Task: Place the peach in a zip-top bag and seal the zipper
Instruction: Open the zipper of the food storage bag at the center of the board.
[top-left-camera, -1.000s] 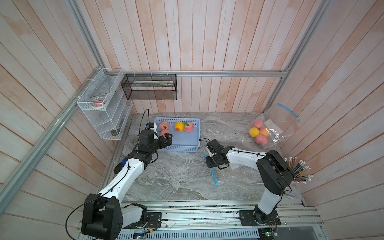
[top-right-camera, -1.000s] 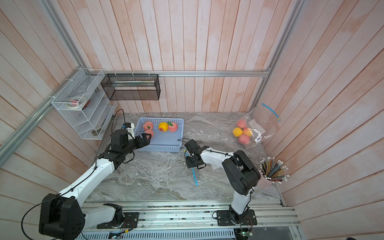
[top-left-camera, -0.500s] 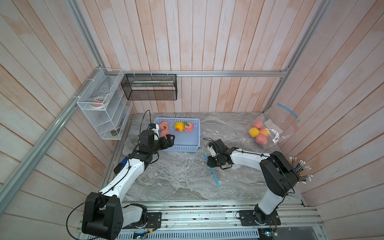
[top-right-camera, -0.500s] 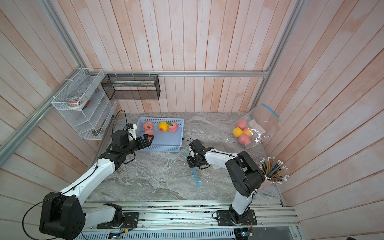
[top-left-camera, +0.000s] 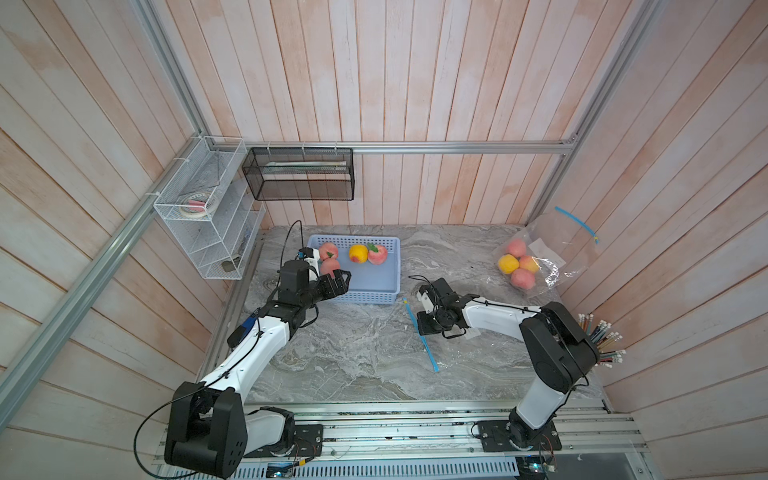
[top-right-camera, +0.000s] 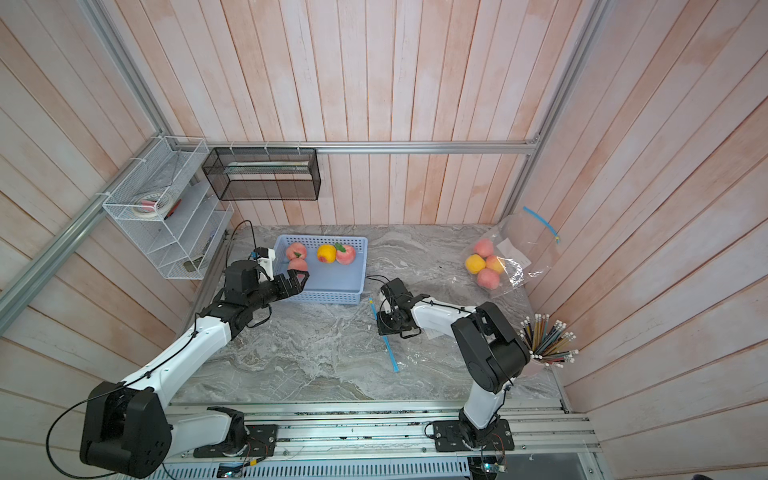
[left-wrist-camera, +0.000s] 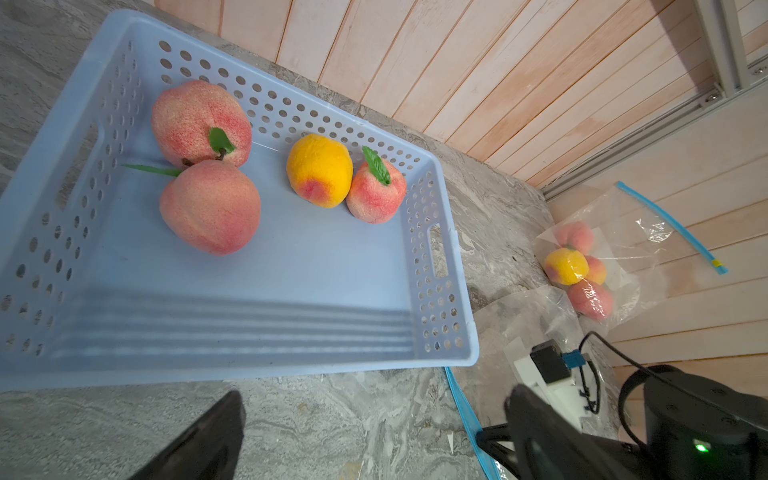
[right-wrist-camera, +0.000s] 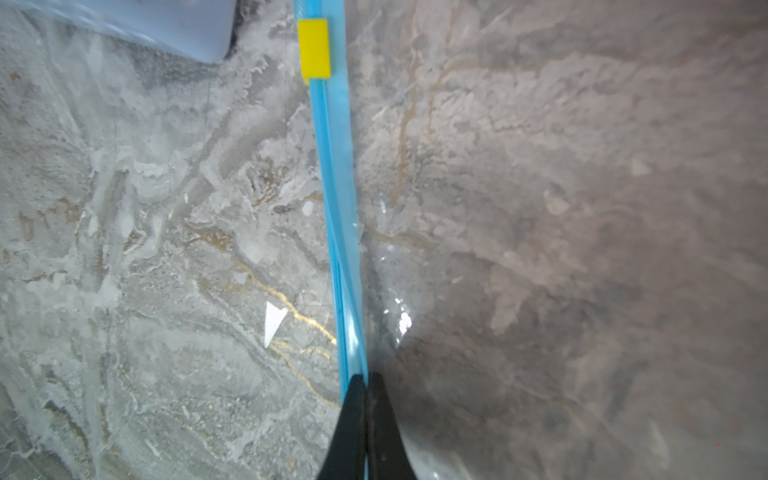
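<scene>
- My left gripper (top-left-camera: 337, 279) hangs wide open at the near rim of the basket (top-left-camera: 374, 296). I judge it is not lined up on the nearest peach (left-wrist-camera: 210, 208), which lies in the basket by the bench's far edge.
- My right gripper (right-wrist-camera: 365, 384) is pinched closed on the zipper strip (right-wrist-camera: 338, 187) of the zip-top bag (right-wrist-camera: 399, 320), probably to steady its mouth.
- The clear film barely shows against the marble, so I cannot tell whether the mouth is open.

A white wire shelf (top-left-camera: 183, 178) is fixed on the side wall, with a tape roll (top-left-camera: 195, 205) laid inside; a black mesh basket (top-left-camera: 299, 185) is hung just beside; pencils (top-left-camera: 598, 338) are gathered well apart.
</scene>
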